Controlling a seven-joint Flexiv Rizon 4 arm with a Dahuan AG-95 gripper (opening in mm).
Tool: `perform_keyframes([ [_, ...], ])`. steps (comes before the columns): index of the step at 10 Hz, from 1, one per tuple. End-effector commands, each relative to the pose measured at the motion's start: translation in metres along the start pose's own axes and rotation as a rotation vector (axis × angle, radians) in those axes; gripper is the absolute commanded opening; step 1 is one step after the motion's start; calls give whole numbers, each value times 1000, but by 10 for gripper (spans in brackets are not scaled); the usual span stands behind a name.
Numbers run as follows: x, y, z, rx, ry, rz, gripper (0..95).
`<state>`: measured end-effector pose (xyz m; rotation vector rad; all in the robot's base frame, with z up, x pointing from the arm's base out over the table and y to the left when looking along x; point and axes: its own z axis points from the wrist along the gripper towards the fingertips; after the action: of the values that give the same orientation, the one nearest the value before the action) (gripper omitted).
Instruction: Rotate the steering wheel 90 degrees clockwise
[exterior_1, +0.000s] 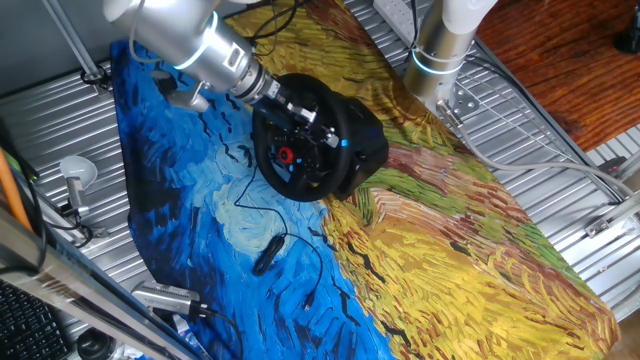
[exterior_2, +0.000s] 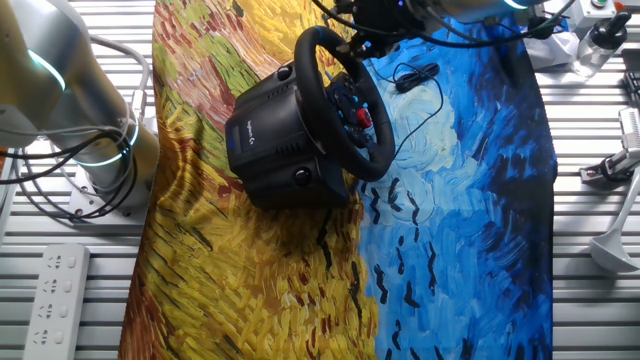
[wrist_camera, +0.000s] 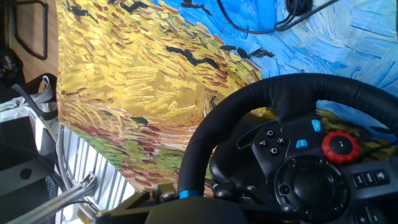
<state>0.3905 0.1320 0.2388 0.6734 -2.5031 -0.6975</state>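
Observation:
The black steering wheel (exterior_1: 300, 190) stands tilted on its bulky black base (exterior_1: 366, 140) in the middle of the painted cloth. Its hub carries a red knob (exterior_1: 285, 155) and small blue-lit buttons. My gripper (exterior_1: 296, 106) is at the wheel's upper rim, shut on it. In the other fixed view the wheel (exterior_2: 375, 165) faces right and my gripper (exterior_2: 365, 35) holds its top edge. In the hand view the rim (wrist_camera: 298, 90) curves down to a blue stripe (wrist_camera: 188, 194) that sits between my jaws (wrist_camera: 189, 200); the fingertips are hidden.
A small black cabled device (exterior_1: 267, 255) lies on the blue part of the cloth in front of the wheel; it also shows in the other fixed view (exterior_2: 418, 73). A second arm's base (exterior_1: 440, 50) stands behind the cloth. A white power strip (exterior_2: 55, 285) lies off the cloth.

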Motion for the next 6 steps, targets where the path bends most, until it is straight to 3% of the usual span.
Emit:
perform_keyframes([
  [1, 2, 0, 2, 20, -15, 19, 570],
  [3, 2, 0, 2, 23, -31, 19, 570],
  [6, 2, 0, 2, 44, -23, 42, 570],
])
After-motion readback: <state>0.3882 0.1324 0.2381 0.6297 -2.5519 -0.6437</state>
